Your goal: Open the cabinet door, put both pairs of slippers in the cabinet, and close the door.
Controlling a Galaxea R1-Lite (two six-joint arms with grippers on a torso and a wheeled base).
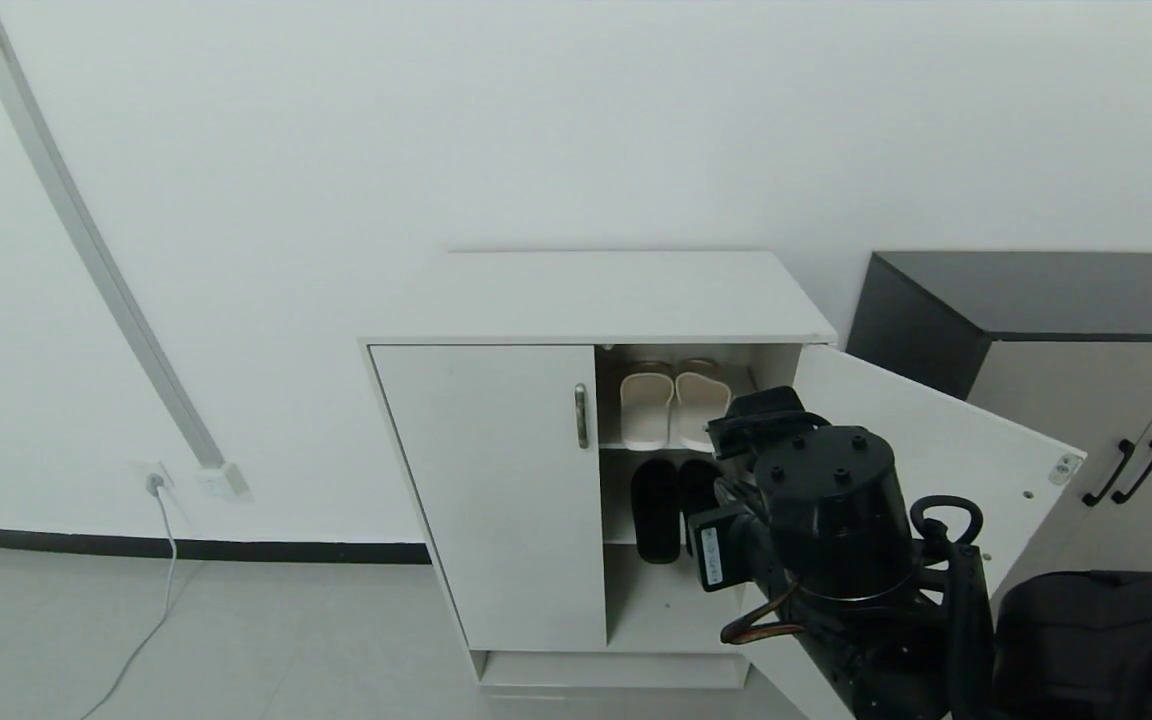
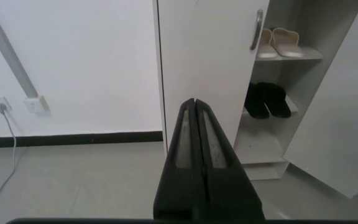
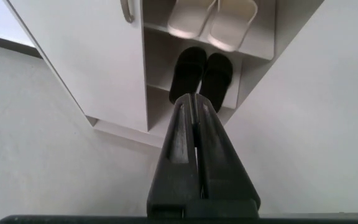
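Note:
The white cabinet (image 1: pixel 596 300) has its left door (image 1: pixel 486 480) closed and its right door (image 1: pixel 936 450) swung open. Cream slippers (image 1: pixel 671 405) lie side by side on the upper shelf, and black slippers (image 1: pixel 658 510) lie on the shelf below. My right arm (image 1: pixel 826 510) hangs in front of the opening, partly covering the black pair. My right gripper (image 3: pixel 196 98) is shut and empty, just short of the black slippers (image 3: pixel 204 71), with the cream slippers (image 3: pixel 213 15) beyond. My left gripper (image 2: pixel 194 102) is shut and empty, held back from the closed door (image 2: pixel 204 56).
A grey cabinet with a dark top (image 1: pixel 1056 330) stands right behind the open door. A wall socket with a cable (image 1: pixel 156 483) and a slanted cable duct (image 1: pixel 86 240) are on the left wall. Open floor (image 1: pixel 236 640) lies left of the cabinet.

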